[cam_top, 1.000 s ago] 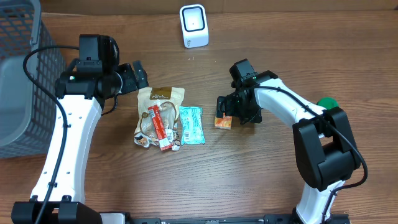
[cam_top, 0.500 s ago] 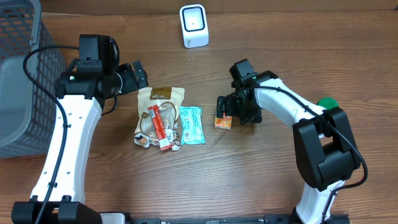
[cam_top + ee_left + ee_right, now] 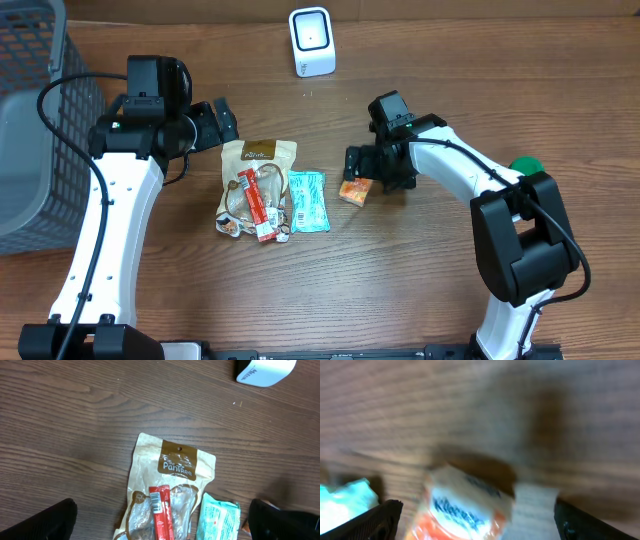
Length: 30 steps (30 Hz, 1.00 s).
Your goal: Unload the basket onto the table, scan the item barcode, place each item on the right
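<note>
Orange and white, the small soft tissue pack (image 3: 352,191) lies on the brown wooden table (image 3: 400,290), just right of a teal plastic packet (image 3: 308,200). The right gripper (image 3: 364,176) stands over the pack's right end. In the right wrist view its black fingers (image 3: 380,519) are spread wide, and the pack (image 3: 465,510) shows between them. That picture is blurred, so I cannot tell if a finger touches the pack.

The left gripper (image 3: 218,124) is also spread wide and holds nothing. It hangs high above the table, near the top edge of a tan paper pouch (image 3: 258,165). A red wrapped bar (image 3: 255,205) lies on this pouch.

The white box-shaped barcode scanner (image 3: 311,40) stands at the far edge of the table, well apart from the tissue pack. A grey plastic basket (image 3: 30,120) is at the left side.
</note>
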Motion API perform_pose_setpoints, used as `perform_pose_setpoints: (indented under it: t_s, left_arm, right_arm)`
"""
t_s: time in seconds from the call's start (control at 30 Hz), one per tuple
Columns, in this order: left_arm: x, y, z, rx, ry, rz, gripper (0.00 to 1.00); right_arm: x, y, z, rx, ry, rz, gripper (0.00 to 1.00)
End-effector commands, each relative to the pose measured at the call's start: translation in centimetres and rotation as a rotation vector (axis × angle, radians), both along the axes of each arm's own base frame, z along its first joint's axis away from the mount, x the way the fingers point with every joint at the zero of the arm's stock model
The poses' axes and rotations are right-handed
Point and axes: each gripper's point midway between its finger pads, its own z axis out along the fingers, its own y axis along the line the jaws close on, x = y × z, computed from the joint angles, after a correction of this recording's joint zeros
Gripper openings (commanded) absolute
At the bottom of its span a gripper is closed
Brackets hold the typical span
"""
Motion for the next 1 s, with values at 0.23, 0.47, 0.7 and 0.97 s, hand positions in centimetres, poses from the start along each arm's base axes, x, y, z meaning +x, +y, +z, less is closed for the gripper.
perform_pose_setpoints:
  t_s: [0.23, 0.47, 0.7, 0.97]
  left_arm:
    - [0.1, 0.2, 0.6, 0.016, -0.018, -0.018, 1.0]
    - [0.1, 0.2, 0.6, 0.016, -0.018, -0.018, 1.0]
    - [0.1, 0.2, 0.6, 0.016, -0.018, -0.018, 1.0]
    - [0.1, 0.2, 0.6, 0.016, -0.018, -0.018, 1.0]
  right_arm:
    - [0.9, 1.0, -0.1, 0.044, -0.04, 0.007, 1.0]
    - [1.0, 0.8, 0.3, 0.079, -0.036, 0.033, 1.0]
    - [2.2, -0.5, 6.5, 0.293, -0.038, -0.057, 0.7]
    - [0.3, -0.8, 7.4, 0.297, 0.009, -0.081, 0.63]
